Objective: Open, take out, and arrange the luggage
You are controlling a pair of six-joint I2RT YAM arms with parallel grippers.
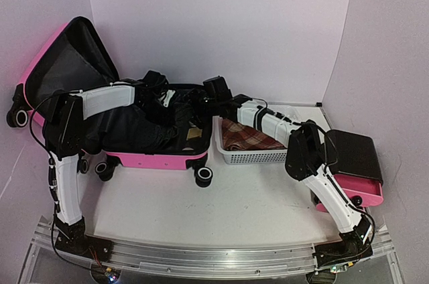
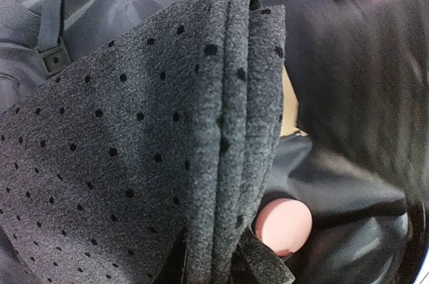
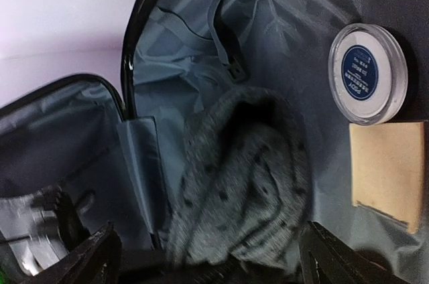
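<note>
luggage (image 1: 154, 158) lies open toward the far-left corner of the bench; long axis runs along the far edge; lid stands up against the left side, base flat, black lining showing; both arms reach into the base, so opening looks done and take-out is the step in hand

white mesh basket (image 1: 251, 157) sits just right of the luggage with a plaid cloth (image 1: 244, 135) in it; black cabinet (image 1: 355, 153) with pink drawers at the right edge

grey dotted garment (image 3: 241, 183) is bunched in the luggage base between the two arms; it sits straight ahead of the right gripper (image 3: 211, 237), whose fingers stand wide apart with the bundle between them, not closed on anything; the folded edges run roughly lengthwise through the left wrist view

left gripper (image 1: 161, 96): the garment fills its wrist view, so it judges nearer; its own fingers are out of frame there and lost in black clutter from above, but it grips the cloth

smaller items on the lining past the garment: brown card (image 3: 387, 170); round clear tin (image 3: 368, 73) with blue label just beside it; pink round object (image 2: 285, 225) half under the cloth, identity unclear

far side of the base is hidden by both wrists from above
</note>
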